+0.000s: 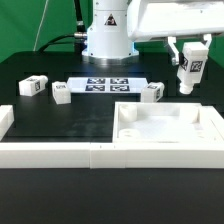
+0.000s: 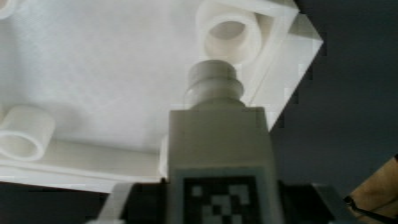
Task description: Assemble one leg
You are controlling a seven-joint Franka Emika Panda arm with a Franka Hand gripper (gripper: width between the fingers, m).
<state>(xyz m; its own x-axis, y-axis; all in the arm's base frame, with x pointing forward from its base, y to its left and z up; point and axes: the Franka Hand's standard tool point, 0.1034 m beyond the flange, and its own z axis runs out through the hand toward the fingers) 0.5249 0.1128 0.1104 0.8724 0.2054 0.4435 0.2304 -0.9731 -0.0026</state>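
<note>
My gripper is shut on a leg, a small white post with a black-and-white tag, and holds it in the air above the far right corner of the large white tabletop panel. In the wrist view the held leg points its threaded tip at the panel, close beside a round corner socket. A second socket shows at another corner. The fingers grip the leg at its tagged end. Three other legs lie on the black table.
The marker board lies flat in front of the robot base. A long white raised barrier runs along the table's front, with a side piece running back along the table at the exterior view's left.
</note>
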